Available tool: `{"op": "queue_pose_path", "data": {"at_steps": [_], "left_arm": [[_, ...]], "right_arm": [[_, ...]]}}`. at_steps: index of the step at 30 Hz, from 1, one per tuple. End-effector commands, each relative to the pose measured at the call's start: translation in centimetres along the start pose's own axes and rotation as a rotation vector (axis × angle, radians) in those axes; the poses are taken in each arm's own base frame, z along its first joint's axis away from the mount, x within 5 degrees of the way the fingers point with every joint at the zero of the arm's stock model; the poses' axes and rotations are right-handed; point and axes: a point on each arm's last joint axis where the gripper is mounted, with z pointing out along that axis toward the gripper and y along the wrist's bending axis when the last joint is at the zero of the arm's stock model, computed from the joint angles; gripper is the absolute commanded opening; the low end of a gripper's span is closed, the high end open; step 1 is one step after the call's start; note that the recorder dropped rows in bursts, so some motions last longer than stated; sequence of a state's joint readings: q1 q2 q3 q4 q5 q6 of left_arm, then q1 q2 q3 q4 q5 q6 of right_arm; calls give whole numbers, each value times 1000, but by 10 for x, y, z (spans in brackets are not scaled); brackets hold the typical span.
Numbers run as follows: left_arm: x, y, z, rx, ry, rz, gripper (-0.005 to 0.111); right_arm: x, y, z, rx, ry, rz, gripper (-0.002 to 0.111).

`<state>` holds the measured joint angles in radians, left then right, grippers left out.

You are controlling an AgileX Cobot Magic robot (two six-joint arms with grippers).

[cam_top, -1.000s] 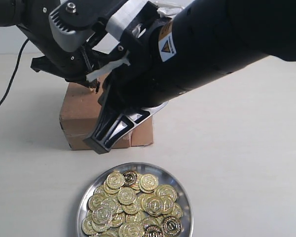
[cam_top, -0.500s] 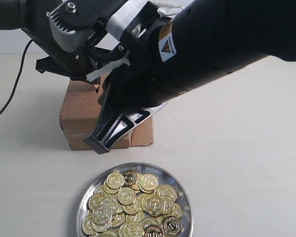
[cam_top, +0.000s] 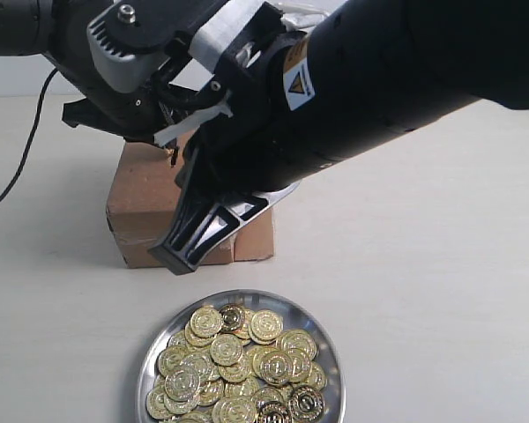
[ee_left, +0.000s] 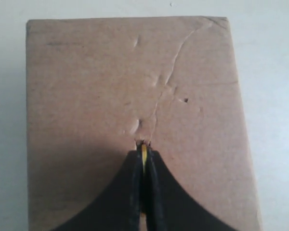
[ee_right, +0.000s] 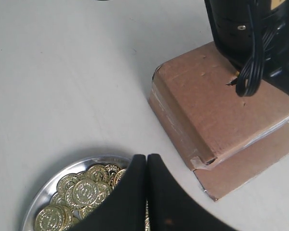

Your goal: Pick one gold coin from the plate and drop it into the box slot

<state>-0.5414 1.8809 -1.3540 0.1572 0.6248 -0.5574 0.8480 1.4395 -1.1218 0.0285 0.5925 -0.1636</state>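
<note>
gold coin [ee_left: 144, 159] pinched edge-on in my left gripper [ee_left: 144, 152], now nudged onto the box slot [ee_left: 143, 142]; i judge release next; right gripper [ee_right: 146, 159] pressed together

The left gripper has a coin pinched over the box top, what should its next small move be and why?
Probably ease the left gripper slightly down, then open. The left wrist view shows the gold coin edge-on between shut fingers, its tip at the box slot in the top of the box, seemingly lined up but not yet released.
</note>
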Motion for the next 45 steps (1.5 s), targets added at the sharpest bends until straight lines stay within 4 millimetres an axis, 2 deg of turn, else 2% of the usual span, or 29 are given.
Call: {"op": "queue_pose_path", "data": {"at_steps": [1,5,10,12,16,18,21,26,28,30,31,32,36,38,39,40,42,45], "left_arm": [[-1,-2,2,-5,-4,-1,0],[4,-2,11,-21,29,-2,0],[1,-4,11,2,5,-20,0],[1,-4,11,3,6,-22,9],[2,-5,11,14,13,-36,48],[3,-5,11,11,19,-37,56],[2,-4,9,9,20,-35,60],[-5,-5,-15,35,-33,-15,59],[-9,-5,-31,50,-67,-16,55],[-12,-4,-58,66,-110,9,34],[-13,-3,-79,70,-129,36,11],[-11,-3,-89,70,-131,63,0],[2,-9,-155,92,-199,187,1],[19,-7,-204,143,-275,214,1],[25,-5,-217,159,-300,224,1],[37,1,-239,188,-345,233,1],[58,20,-266,192,-412,215,0],[92,52,-289,181,-479,165,0]], "right_arm": [[-3,0,-3,3,-26,0,0],[-3,0,-3,3,-26,0,0],[-3,0,-3,3,-26,0,0],[-3,0,-3,3,-26,0,0],[-3,0,-3,3,-26,0,0],[-3,0,-3,3,-26,0,0],[-3,0,-3,3,-26,0,0],[-3,0,-3,3,-26,0,0],[-3,0,-3,3,-26,0,0],[-3,0,-3,3,-26,0,0],[-3,0,-3,3,-26,0,0],[-3,0,-3,3,-26,0,0],[-3,0,-3,3,-26,0,0],[-3,0,-3,3,-26,0,0],[-3,0,-3,4,-28,3,0],[-4,0,-3,0,-33,45,0],[0,1,-5,-3,11,45,0],[4,1,-21,3,29,72,0]]}}
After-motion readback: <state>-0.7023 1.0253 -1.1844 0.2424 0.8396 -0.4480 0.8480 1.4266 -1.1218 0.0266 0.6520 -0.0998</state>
